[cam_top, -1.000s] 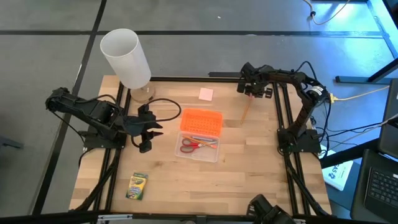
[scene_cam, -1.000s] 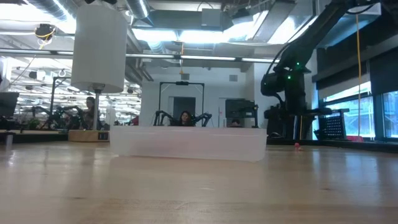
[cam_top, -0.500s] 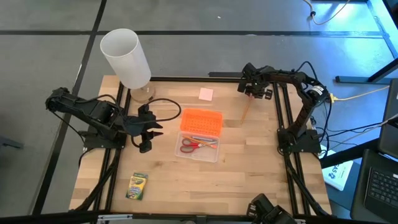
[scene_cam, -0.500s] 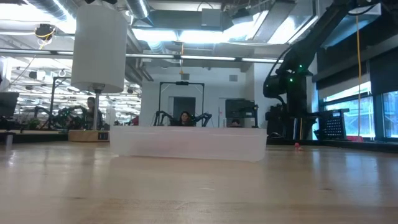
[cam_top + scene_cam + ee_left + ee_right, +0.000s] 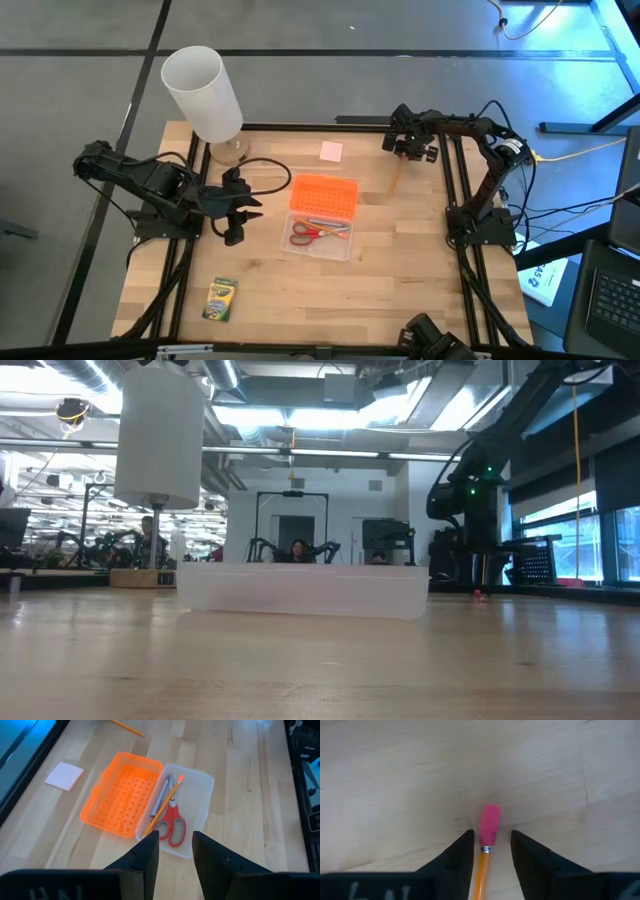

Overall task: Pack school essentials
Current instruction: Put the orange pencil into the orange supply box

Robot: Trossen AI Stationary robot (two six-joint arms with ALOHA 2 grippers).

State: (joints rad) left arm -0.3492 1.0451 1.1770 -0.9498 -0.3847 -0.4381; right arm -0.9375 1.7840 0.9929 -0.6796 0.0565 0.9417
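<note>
While the right gripper sits over the far right part of the table, its two fingers stand a little apart on either side of the pencil, near the pink eraser tip; whether they already press on the shaft cannot be told. To do this step well, it looks wise to close squarely across the thin shaft, centred between the pads, so it does not roll or swing when lifted. A grip this close to one end may let the long end droop, so a slow, level lift seems best, followed by a carry left and nearer to the clear box.

That pencil is thin and yellow-orange with a metal band and a pink rubber end. It lies flat on the wood, well to the right of the box.

Inside the box lie the red-handled scissors, a grey pen and another orange pencil, with the orange lid resting just beyond it on the far side. A pink sticky-note pad lies farther back, and the crayon box lies near the front left.

The left gripper waits left of the box, its fingers slightly apart and holding nothing.
</note>
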